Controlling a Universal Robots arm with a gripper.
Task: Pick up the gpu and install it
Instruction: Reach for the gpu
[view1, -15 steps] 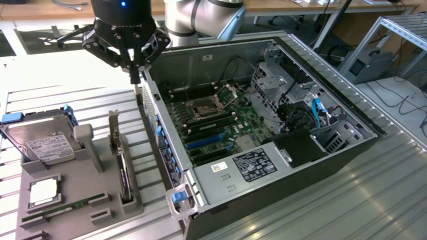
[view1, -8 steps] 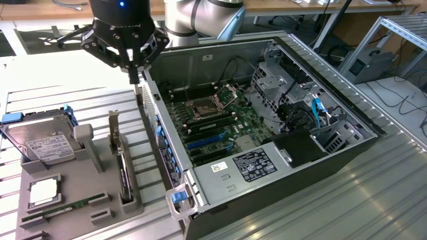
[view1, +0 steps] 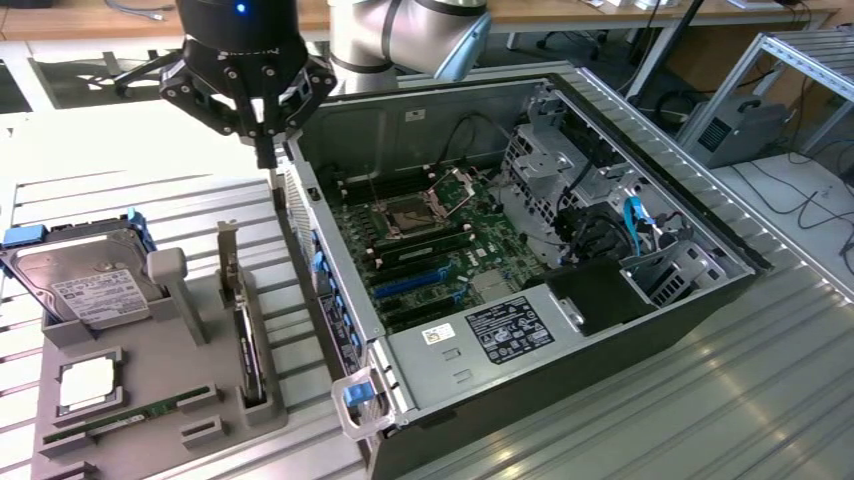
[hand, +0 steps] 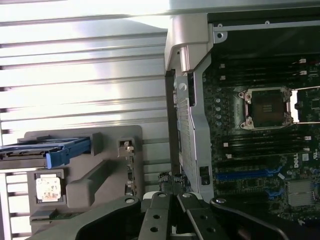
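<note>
Gpu (view1: 246, 345): a thin dark card standing on its long edge in a slot of the grey holder, with its top edge free.
Bracket (view1: 227, 252): a silver strip at the card's far end that rises above the card's top edge.
Holder (view1: 160, 350): a grey moulded tray on the exterior view's left. The card sits along the edge of it nearest the case.
Gap: a narrow strip of slatted table separates the holder's edge from the case wall. The card and the wall run almost parallel and lie close together without touching.
Claw (view1: 267, 155): its fingers are pressed together and grip nothing. It points down, well above the bracket end of the card, over the case wall that faces the holder.
Room above card: nothing covers the card's top edge between the bracket and its near end.
Computer case (view1: 441, 375): it lies on its side with the lid off and its raised walls form a rim all round.
Motherboard (view1: 427, 240): it lies flat on the case floor, with the processor socket (view1: 407, 215) towards the far wall.
Blue slots (view1: 407, 285): these are on the board, just inside the wall that faces the holder.
Drive cage (view1: 667, 270): grey metal with cables, at the exterior view's right end of the case.
Hard drive (view1: 80, 285): it sits in a blue frame on the holder's far-left corner, well apart from the card.
Memory stick (view1: 127, 415): it stands on its long edge in slots near the holder's front edge.
Table (view1: 667, 400): ribbed metal, showing bare to the exterior view's right of the case.
</note>
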